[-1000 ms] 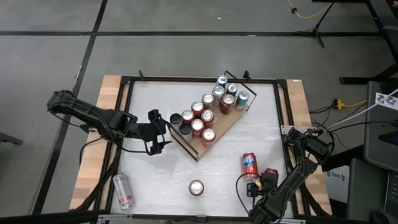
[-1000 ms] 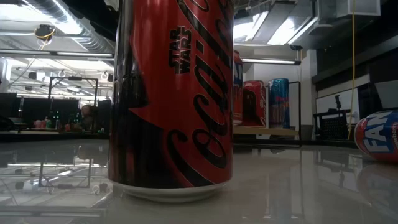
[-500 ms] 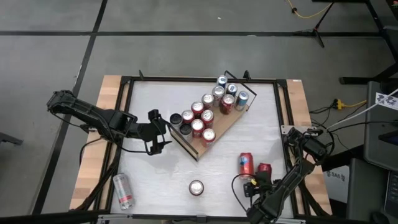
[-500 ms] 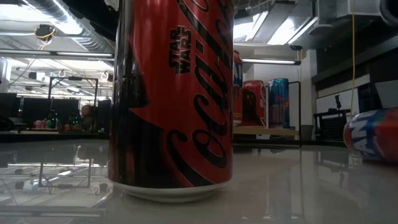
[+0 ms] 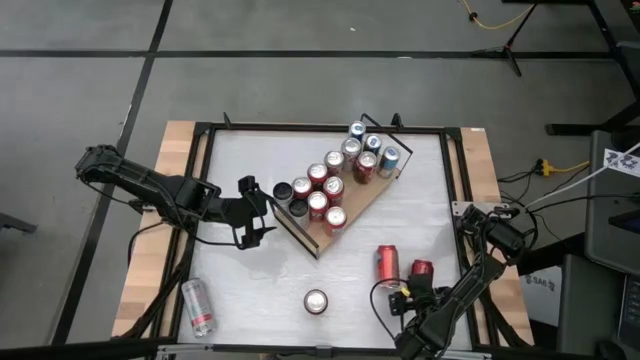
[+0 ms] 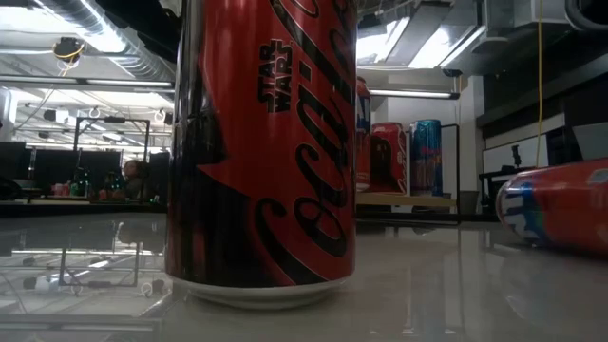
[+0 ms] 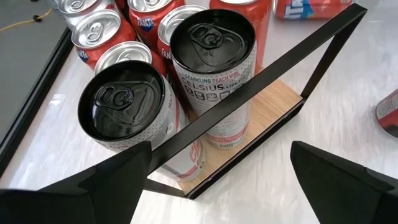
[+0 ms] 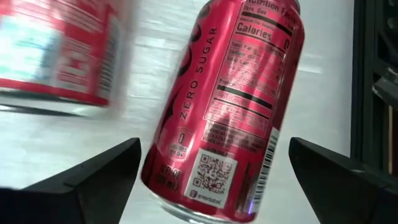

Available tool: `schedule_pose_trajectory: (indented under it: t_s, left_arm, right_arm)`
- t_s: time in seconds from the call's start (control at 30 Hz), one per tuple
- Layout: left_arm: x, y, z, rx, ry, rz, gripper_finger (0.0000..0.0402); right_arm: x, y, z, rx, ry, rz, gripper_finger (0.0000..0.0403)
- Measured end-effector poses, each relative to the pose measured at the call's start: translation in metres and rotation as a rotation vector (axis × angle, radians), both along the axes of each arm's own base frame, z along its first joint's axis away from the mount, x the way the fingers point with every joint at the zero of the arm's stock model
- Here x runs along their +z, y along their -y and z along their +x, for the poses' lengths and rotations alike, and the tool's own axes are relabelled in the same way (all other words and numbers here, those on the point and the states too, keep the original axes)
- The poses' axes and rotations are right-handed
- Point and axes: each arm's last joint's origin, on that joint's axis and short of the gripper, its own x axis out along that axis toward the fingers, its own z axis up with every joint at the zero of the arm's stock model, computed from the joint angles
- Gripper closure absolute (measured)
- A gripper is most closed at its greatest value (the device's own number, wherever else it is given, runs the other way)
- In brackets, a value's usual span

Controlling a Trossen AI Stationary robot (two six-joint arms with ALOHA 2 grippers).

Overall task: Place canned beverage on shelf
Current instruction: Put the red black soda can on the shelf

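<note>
My right claw [image 8: 211, 180] is spread and empty over a pink can [image 8: 233, 106] lying on the surface [image 5: 240, 290], well clear of the shelf [image 5: 312, 241]. It may roll when I clench. Left claw [image 7: 217, 180] hangs released at the shelf end.

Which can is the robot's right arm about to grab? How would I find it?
Start at the wooden shelf full of upright cans, then look toward the table's near right corner, where the right gripper waits with open jaws. Two red cans lie on their sides there; it's the pinkish Zero Sugar can nearest the gripper, not the blue-marked can beside it.
</note>
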Motion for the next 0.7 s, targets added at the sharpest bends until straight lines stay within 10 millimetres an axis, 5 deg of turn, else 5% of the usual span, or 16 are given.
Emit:
schedule_pose_trajectory:
  t_s: [0.3, 0.57, 0.7]
  left_arm:
    - [0.000, 0.000, 0.000, 0.000, 0.000, 0.000, 0.0024]
    - [0.000, 0.000, 0.000, 0.000, 0.000, 0.000, 0.0024]
    - [0.000, 0.000, 0.000, 0.000, 0.001, 0.000, 0.0024]
  right_arm:
    - [-0.023, 0.006, -0.002, -0.037, -0.023, 0.031, 0.0012]
    - [-0.023, 0.007, -0.002, -0.007, 0.021, -0.005, 0.0106]
    - [-0.021, 0.008, -0.002, 0.011, 0.038, -0.026, 0.0111]
